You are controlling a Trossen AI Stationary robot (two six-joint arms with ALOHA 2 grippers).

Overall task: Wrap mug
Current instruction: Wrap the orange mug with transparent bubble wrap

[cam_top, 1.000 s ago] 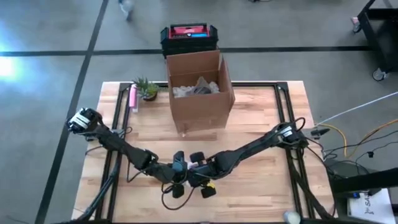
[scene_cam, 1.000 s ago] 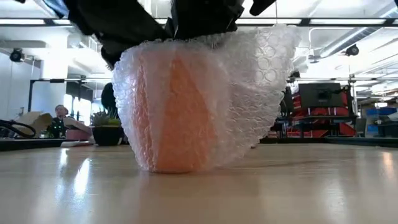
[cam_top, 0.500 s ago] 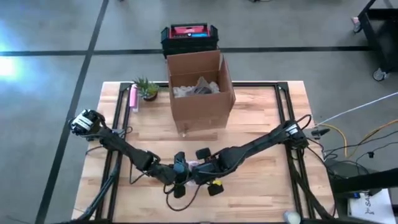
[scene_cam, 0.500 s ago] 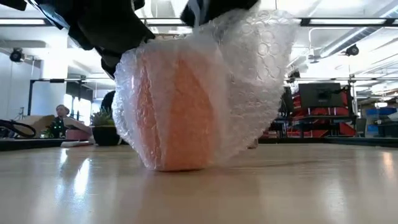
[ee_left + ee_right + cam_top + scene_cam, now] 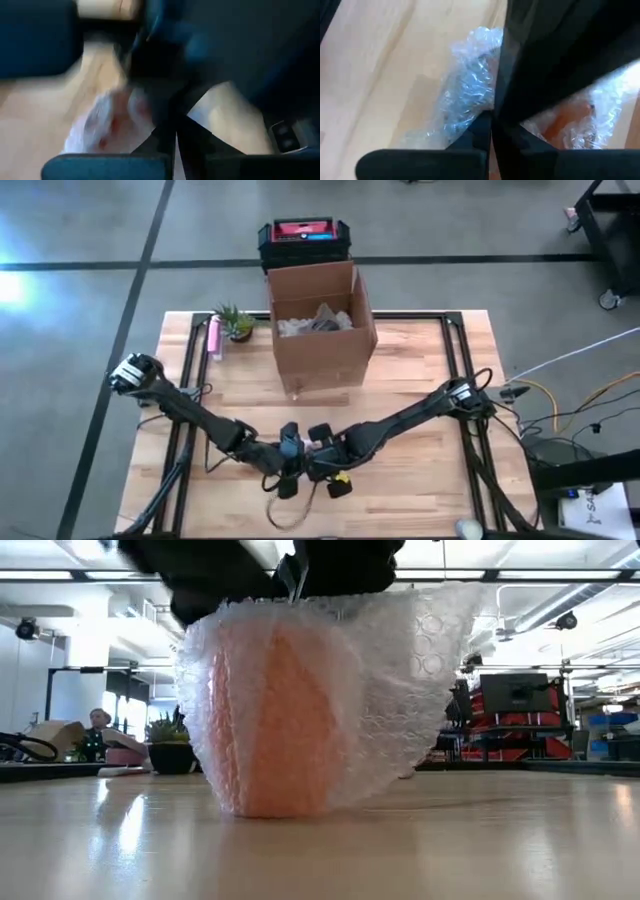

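An orange mug (image 5: pixel 285 720) stands on the table near its front edge, wound in clear bubble wrap (image 5: pixel 405 680) that bulges out toward the table's right. Both grippers sit close together right over its top. My left gripper (image 5: pixel 291 467) and my right gripper (image 5: pixel 326 466) hide the mug in the high view. In the wrist views each pair of fingers is shut, with the wrap (image 5: pixel 465 95) and orange showing through it (image 5: pixel 107 127) just beyond them. My left gripper (image 5: pixel 175 145) comes from above and is shut on the wrap's gathered top edge (image 5: pixel 215 612) on the mug's left side. The blurred fingers hide the exact spot. The mug stands on its base. My right gripper (image 5: pixel 490 131) pinches the bubble wrap's top (image 5: pixel 335 598) between its two fingers from above, over the mug's mouth. How many layers it has cannot be seen. The wrap below hangs slack around the mug.
An open cardboard box (image 5: pixel 320 320) with crumpled packing stands at the table's far middle, a black and red case (image 5: pixel 303 238) behind it. A small potted plant (image 5: pixel 236 322) and a pink object (image 5: pixel 213 338) are at the far left. Bare wood lies to either side.
Half a second ago my right gripper swung toward the near right and the wrapped mug leaned over with its wrap pulled up. The gripper has since come back beside my left one, and the mug stands flat and upright again.
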